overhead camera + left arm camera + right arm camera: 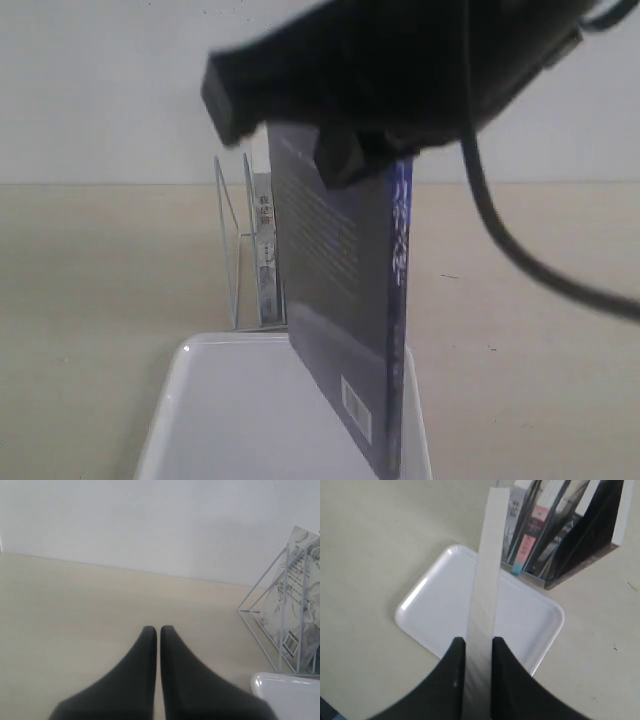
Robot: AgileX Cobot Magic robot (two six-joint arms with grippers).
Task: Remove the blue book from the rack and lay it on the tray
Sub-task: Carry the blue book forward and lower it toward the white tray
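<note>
The blue book (345,300) hangs upright, slightly tilted, over the white tray (220,420), out of the rack (235,250). My right gripper (350,150) is shut on its top edge. In the right wrist view the book's pale page edge (485,595) runs between the two black fingers, with my right gripper (479,645) above the tray (435,615) and the rack (555,540) beyond it. My left gripper (158,630) is shut and empty above bare table, left of the rack (280,615) and a corner of the tray (280,690).
Other books stay in the rack: a grey-spined one (265,250) and a red-and-teal-spined one (527,545). A black cable (520,250) hangs from the right arm. A pale wall stands behind the beige table (100,300).
</note>
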